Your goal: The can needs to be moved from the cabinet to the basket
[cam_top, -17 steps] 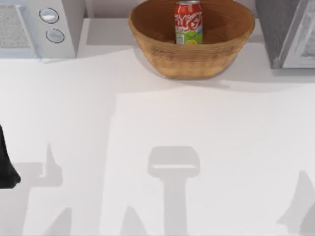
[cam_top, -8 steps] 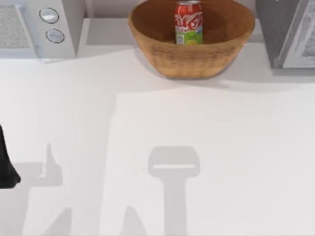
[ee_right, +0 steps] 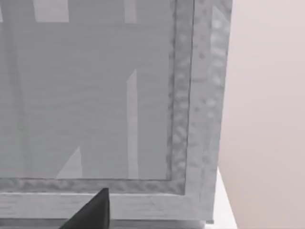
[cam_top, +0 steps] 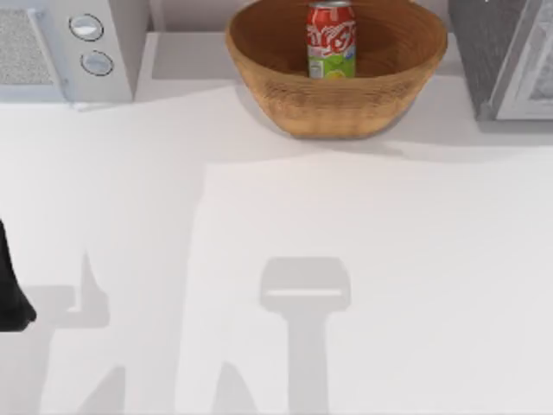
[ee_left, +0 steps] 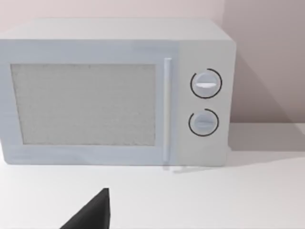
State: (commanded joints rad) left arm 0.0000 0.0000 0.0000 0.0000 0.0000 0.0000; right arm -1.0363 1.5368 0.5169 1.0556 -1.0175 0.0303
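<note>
The red can (cam_top: pixel 331 40) stands upright inside the wicker basket (cam_top: pixel 337 108) at the back middle of the table, with no gripper touching it. At the back right stands the grey cabinet (cam_top: pixel 488 52). The right wrist view looks close onto the cabinet's (ee_right: pixel 202 95) pale-framed door, with a dark piece of my right gripper (ee_right: pixel 90 214) at the picture's edge. My left arm (cam_top: pixel 10 294) is parked at the table's left edge, and a dark piece of my left gripper (ee_left: pixel 90 214) shows in the left wrist view.
A white microwave (cam_top: pixel 78 47) with two round knobs stands at the back left, and the left wrist view faces the microwave (ee_left: pixel 114 95). Grey shadows lie on the white table (cam_top: pixel 363 225) toward the front.
A grey shadow at the table's front right edge has slid out of the top view. The can, the basket and the left arm have not moved.
</note>
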